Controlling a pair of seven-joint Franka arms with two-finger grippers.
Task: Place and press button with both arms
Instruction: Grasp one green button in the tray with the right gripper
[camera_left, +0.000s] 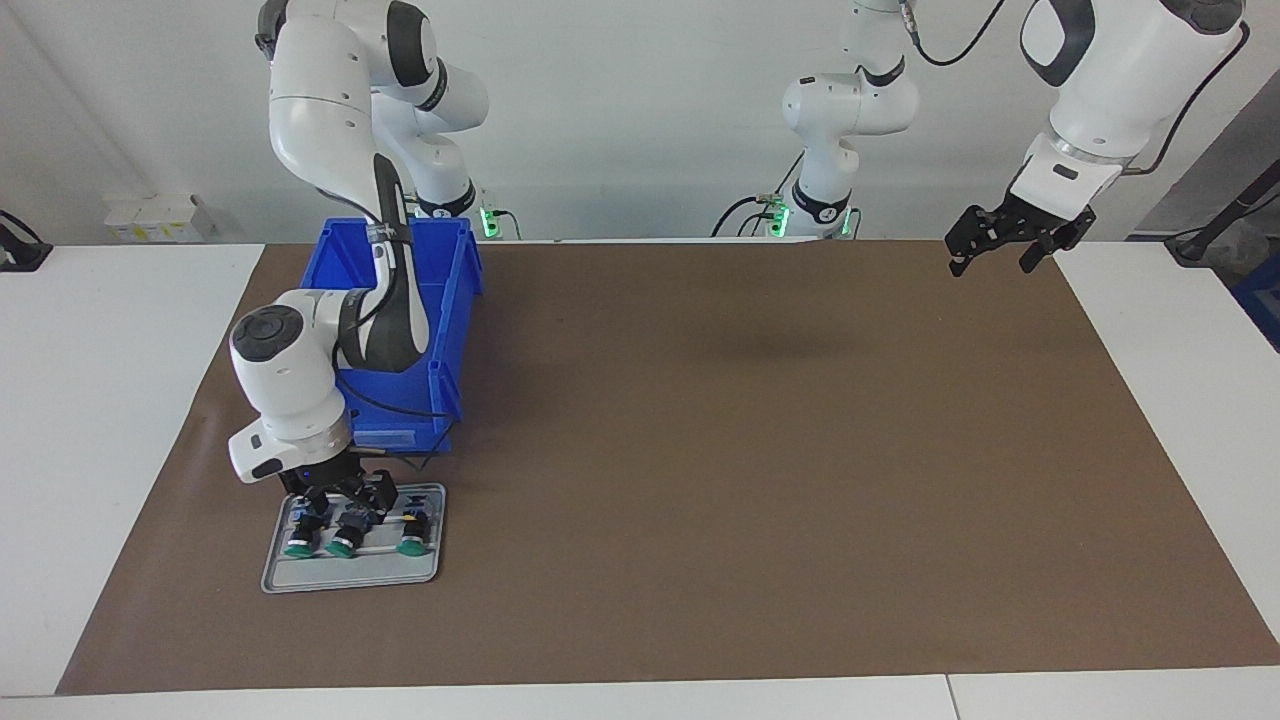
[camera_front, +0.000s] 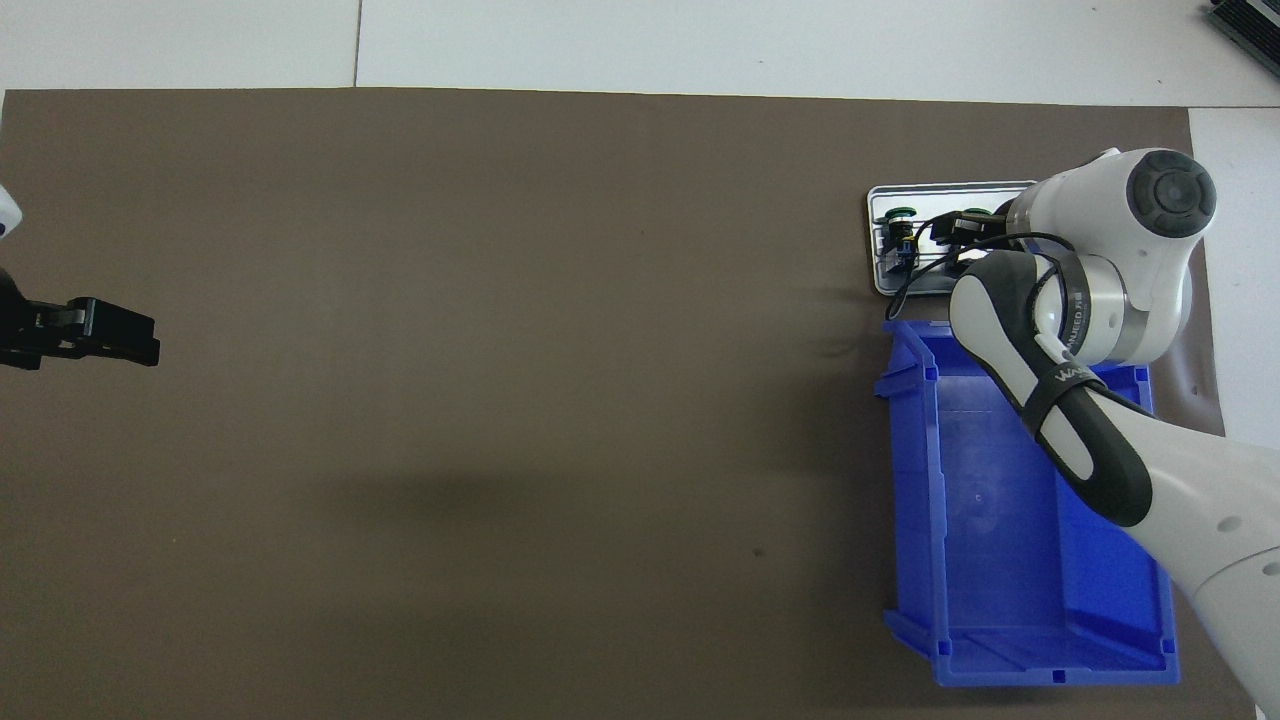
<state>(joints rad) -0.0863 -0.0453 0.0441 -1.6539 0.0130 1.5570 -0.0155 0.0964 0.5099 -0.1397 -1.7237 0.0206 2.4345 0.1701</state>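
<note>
A mat (camera_left: 700, 450) covers the table (camera_left: 100, 450). On it, toward the right arm's end, stands a bin (camera_left: 455, 330). From the bin, in the overhead view, a tray (camera_left: 350, 578) lies at twelve o'clock, farther from the robots and just beside the bin. Three buttons (camera_left: 410, 535) lie in a row on the tray. The right gripper (camera_left: 345, 505) is down over the tray, at the buttons. From the bin, the left gripper (camera_left: 1010, 245) hangs at nine o'clock, well apart, over the mat's edge at the left arm's end.
</note>
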